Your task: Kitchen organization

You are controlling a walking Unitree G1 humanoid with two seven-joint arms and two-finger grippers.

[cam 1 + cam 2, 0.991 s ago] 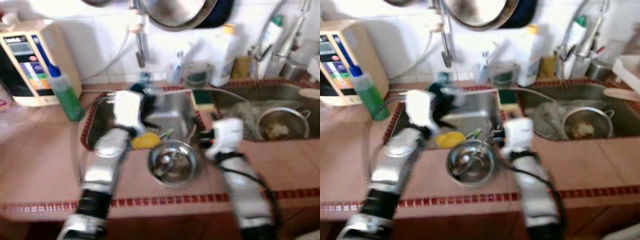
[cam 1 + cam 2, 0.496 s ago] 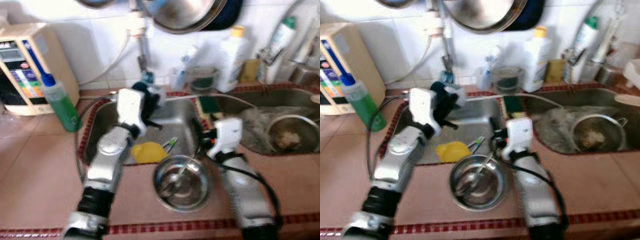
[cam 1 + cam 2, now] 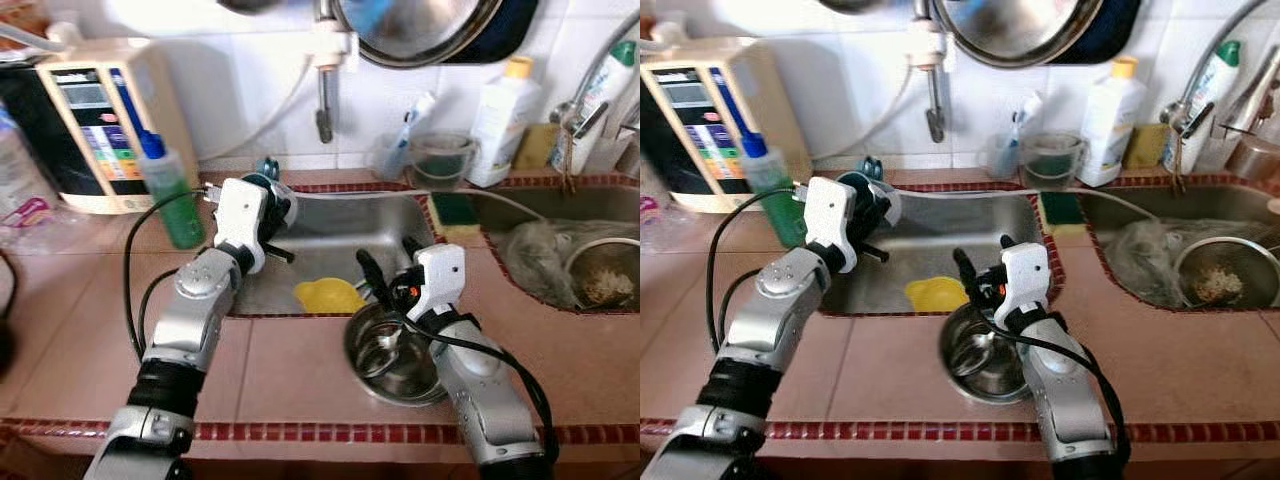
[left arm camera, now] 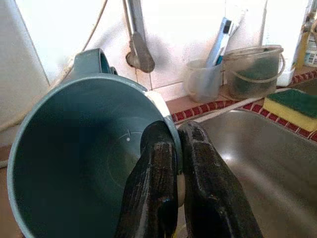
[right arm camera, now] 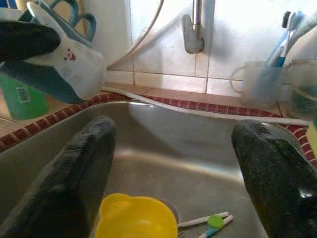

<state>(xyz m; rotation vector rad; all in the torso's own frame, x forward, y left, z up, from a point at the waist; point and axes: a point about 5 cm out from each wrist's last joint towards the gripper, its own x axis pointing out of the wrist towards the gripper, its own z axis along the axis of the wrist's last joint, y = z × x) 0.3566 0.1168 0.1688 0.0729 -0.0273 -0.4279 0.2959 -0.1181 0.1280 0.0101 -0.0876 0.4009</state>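
Note:
My left gripper (image 4: 177,131) is shut on the rim of a teal mug (image 4: 74,163), one finger inside and one outside. It holds the mug (image 3: 862,186) tilted on its side over the back left corner of the small steel sink (image 3: 340,230). A yellow cup (image 3: 330,295) lies in the sink near its front edge, also seen as the yellow cup (image 5: 133,223). My right gripper (image 3: 388,262) stands open above the sink's front right, its fingers (image 5: 84,163) wide apart with nothing between them. Just below it a steel bowl (image 3: 420,375) with a utensil inside sits on the tiled counter.
A green soap bottle (image 3: 170,195) and a water appliance (image 3: 100,120) stand at the left. A toothbrush cup (image 3: 395,150), glass jar (image 3: 440,160), sponge (image 3: 455,208) and white bottle (image 3: 500,95) line the back. A strainer (image 3: 600,280) sits in the right sink. Pans (image 3: 420,25) hang overhead.
The whole view has shifted and sharpened. Against the sink, my left gripper with the mug has moved toward the back left corner, and my right gripper now stands over the bowl's far side.

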